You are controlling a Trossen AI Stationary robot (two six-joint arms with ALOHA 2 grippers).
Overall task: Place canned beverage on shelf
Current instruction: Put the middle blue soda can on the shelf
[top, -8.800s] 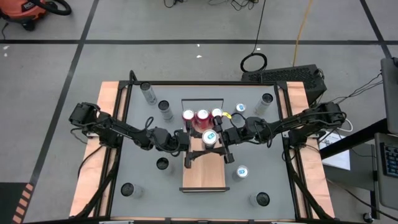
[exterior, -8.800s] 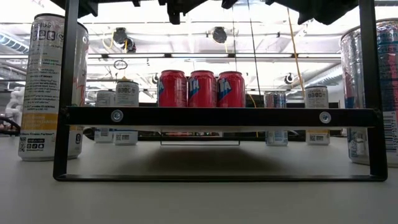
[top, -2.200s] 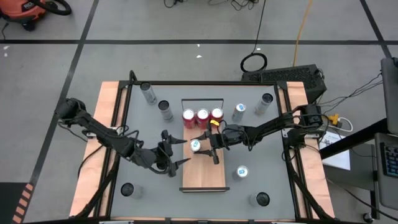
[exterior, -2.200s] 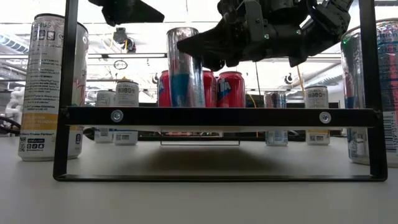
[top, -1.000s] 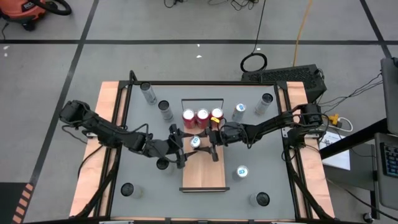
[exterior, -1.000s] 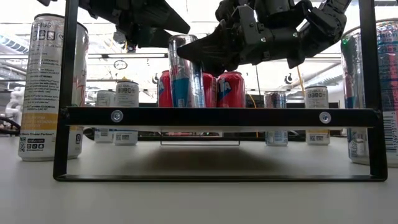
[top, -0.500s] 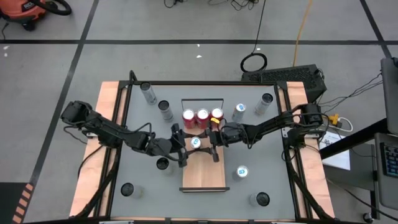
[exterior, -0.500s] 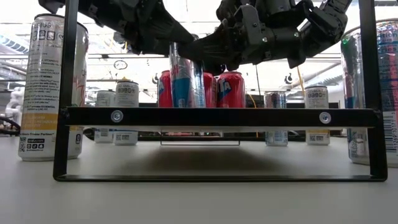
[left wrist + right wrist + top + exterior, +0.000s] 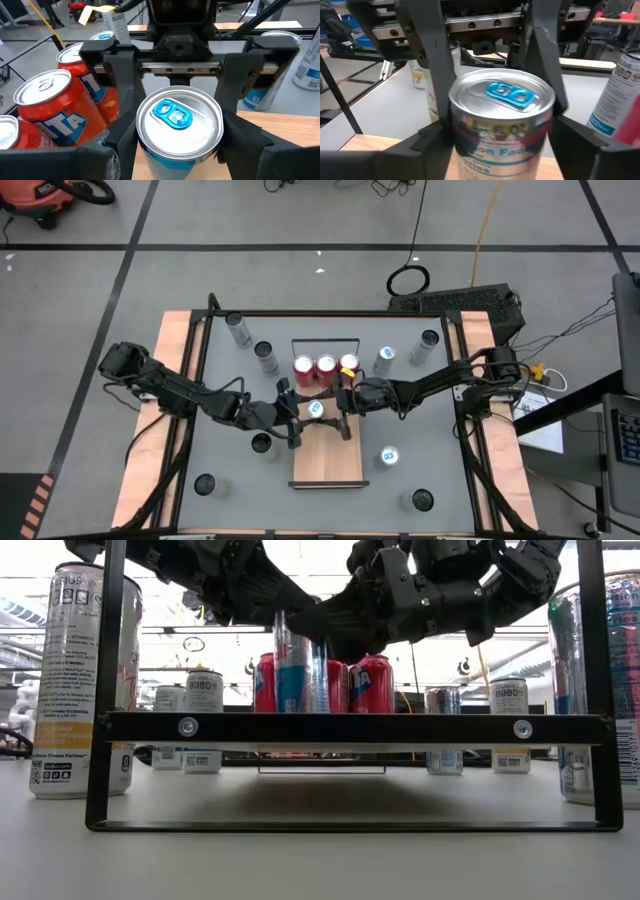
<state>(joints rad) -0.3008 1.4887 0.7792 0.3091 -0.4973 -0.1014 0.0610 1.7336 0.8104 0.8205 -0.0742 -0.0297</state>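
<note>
Two grippers meet at one silver-and-blue can [image 9: 315,409], which stands upright on the shelf [image 9: 327,455] just in front of three red cans [image 9: 325,367]. The left gripper [image 9: 176,142] has its fingers pressed against the can's sides, gripping it; the right gripper [image 9: 496,131] brackets the same can with its fingers set slightly off the wall, apparently letting go. This looks like a handover during placement. Next, the left arm likely needs to settle the can squarely beside the red row without nudging it.
</note>
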